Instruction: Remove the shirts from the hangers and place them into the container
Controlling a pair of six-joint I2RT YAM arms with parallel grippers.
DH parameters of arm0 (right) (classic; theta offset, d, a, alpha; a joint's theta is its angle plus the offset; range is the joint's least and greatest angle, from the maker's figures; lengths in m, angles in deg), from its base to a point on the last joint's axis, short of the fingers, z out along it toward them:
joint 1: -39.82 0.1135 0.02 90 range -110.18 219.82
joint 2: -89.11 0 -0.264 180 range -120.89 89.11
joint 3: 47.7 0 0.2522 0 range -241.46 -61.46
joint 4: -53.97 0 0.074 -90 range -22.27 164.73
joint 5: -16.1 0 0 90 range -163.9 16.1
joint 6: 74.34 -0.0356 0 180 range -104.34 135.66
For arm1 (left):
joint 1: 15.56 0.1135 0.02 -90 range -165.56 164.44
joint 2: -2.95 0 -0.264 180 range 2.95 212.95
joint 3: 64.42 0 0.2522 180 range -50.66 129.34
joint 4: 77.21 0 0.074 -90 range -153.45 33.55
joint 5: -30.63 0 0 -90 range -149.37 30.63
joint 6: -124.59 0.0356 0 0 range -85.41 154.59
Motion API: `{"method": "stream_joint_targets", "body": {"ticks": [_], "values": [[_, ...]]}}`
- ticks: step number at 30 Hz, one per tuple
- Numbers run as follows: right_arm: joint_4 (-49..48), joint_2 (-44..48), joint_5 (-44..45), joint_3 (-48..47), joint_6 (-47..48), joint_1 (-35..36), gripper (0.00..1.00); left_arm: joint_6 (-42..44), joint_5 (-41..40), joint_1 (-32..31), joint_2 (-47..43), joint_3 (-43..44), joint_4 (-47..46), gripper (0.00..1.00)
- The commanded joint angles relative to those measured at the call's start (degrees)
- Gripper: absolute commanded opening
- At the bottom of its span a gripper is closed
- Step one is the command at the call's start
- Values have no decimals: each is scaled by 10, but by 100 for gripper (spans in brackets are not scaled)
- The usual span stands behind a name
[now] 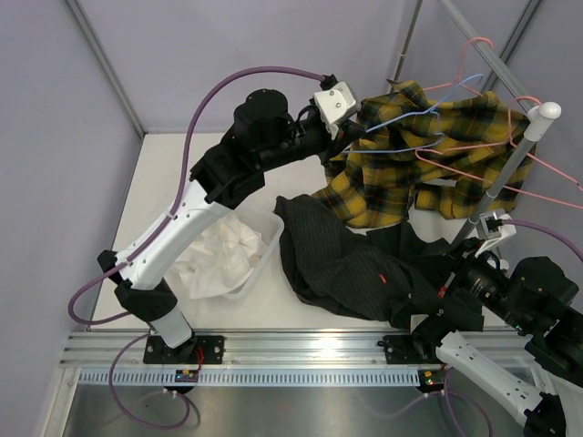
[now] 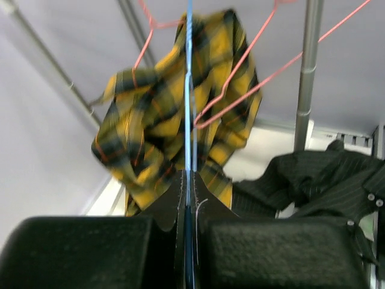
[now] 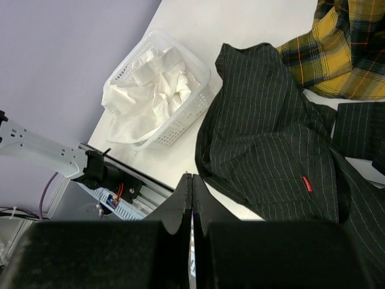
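Observation:
The yellow-and-black plaid shirt [image 1: 392,168] [image 2: 156,120] hangs on a pink hanger. My left gripper [image 1: 351,127] [image 2: 187,176] is shut on a bare light blue hanger's wire, beside the shirt's collar. The black pinstriped shirt [image 1: 351,264] [image 3: 271,150] lies spread on the table. The white shirt [image 1: 214,259] [image 3: 150,90] is bunched in the container [image 1: 271,238] [image 3: 198,96]. My right gripper [image 1: 437,314] [image 3: 191,176] hovers shut and holding nothing, over the black shirt's near edge. Pink hangers [image 1: 519,150] [image 2: 240,66] hang on the rack.
A white pole with a round knob [image 1: 547,111] slants over the back right of the table and carries the hangers; it shows as a grey pole [image 2: 307,72] in the left wrist view. The aluminium rail [image 1: 301,350] with both arm bases runs along the near edge.

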Motion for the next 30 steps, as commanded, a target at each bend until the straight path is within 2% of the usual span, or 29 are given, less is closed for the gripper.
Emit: {"method": "stream_joint_targets", "body": {"ticks": [1, 3, 9, 16, 23, 30], "values": [[5, 9, -6, 4, 2, -1, 0, 8, 60, 1, 47, 85, -39, 0], [15, 9, 10, 3, 7, 0, 0, 12, 75, 2, 64, 116, -41, 0], [23, 7, 20, 4, 14, -1, 0, 23, 108, 5, 80, 113, -78, 0], [17, 8, 17, 11, 8, 0, 0, 9, 122, 11, 132, 170, -92, 0], [18, -2, 18, -9, 13, 0, 0, -18, 128, 17, 153, 162, -113, 0], [18, 1, 18, -5, 12, 0, 0, -16, 86, 18, 64, 35, -168, 0]]}}
